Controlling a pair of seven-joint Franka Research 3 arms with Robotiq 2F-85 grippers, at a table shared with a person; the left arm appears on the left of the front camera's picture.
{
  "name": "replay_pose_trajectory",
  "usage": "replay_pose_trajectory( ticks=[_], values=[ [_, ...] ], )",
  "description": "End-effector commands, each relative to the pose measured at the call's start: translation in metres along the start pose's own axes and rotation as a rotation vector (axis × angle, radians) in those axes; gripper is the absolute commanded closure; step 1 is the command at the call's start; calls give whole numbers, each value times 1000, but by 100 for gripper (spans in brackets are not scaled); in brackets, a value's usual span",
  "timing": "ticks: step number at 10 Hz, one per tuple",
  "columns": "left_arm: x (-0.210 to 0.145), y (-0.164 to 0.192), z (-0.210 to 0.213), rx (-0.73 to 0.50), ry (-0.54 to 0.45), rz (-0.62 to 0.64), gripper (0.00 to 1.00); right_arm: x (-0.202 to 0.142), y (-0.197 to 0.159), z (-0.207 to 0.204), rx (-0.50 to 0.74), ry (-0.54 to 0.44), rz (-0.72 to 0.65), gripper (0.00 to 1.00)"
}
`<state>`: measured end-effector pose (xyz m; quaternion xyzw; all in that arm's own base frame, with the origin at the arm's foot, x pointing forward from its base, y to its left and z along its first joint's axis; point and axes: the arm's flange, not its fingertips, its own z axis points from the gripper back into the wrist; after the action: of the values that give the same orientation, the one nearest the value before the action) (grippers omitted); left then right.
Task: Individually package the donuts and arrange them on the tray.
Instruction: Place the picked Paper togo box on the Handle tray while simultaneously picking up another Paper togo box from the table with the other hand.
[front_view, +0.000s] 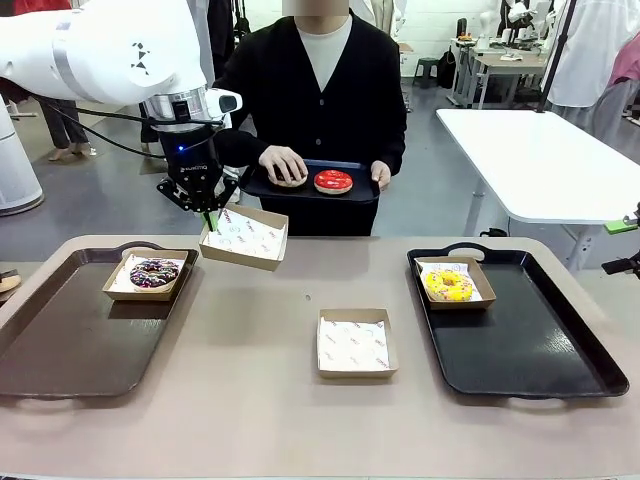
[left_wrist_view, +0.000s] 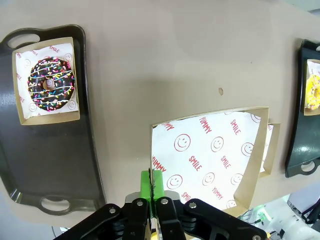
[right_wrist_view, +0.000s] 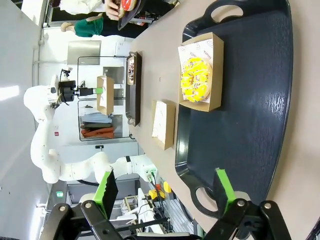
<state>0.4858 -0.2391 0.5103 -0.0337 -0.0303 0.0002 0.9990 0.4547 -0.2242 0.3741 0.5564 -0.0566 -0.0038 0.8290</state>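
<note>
Left gripper (front_view: 211, 215): jaws pinch the rim of the empty box (front_view: 245, 236), aloft far left.
Right gripper (right_wrist_view: 165, 187): jaws spread.
Red donut (front_view: 333, 181): on the person's tray (front_view: 300, 196), far centre.
Advice: we hold the box level.

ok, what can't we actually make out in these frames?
- Front view: the person's hand lies over the half-hidden donut beside the red donut; its icing is unclear.
- Left wrist view: the held box hides most of the table box under it.
- Left wrist view: the yellow donut is cut off by the edge.
</note>
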Motion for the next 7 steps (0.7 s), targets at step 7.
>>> replay_pose_trajectory(
  ticks=[7],
  values=[
    [-4, 1, 2, -10, 1, 7, 100, -2, -2, -2, 0, 7, -7, 0]
  ],
)
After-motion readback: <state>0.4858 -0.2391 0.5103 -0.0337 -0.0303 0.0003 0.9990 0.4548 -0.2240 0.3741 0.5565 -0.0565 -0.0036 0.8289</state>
